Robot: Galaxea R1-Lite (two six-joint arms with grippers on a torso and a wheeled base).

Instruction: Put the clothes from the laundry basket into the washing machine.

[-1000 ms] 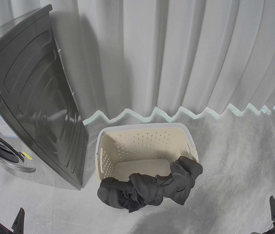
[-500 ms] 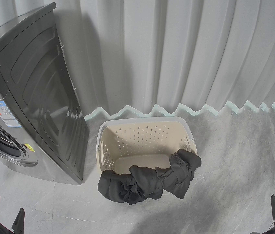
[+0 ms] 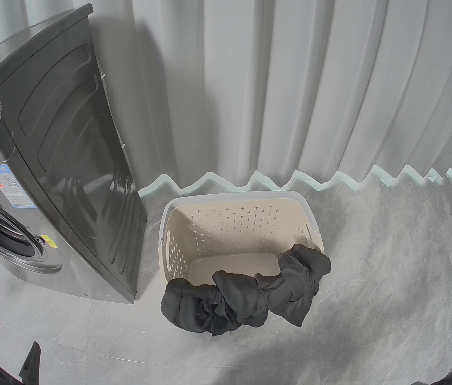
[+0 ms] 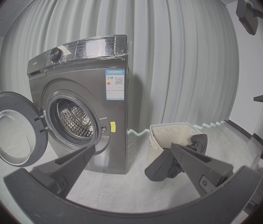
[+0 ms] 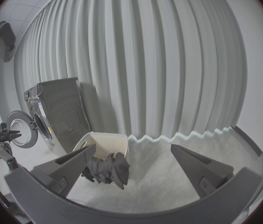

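One basket (image 3: 236,225), one dark garment (image 3: 242,303) draped over its 6 o'clock rim, one washing machine (image 3: 65,161) at its 10 o'clock, door (image 4: 13,129) open, two grippers, both spread and empty, garment well apart, at 2 o'clock from left gripper (image 4: 132,147), 9 o'clock from right gripper (image 5: 133,147)

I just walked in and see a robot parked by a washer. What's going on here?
Laundry loading, with nothing picked up yet. A dark garment hangs over the near rim of the cream laundry basket, which stands on the floor beside the washing machine. The machine's door is swung open and its drum looks empty. The left gripper and right gripper are both open and empty, held low and short of the basket.
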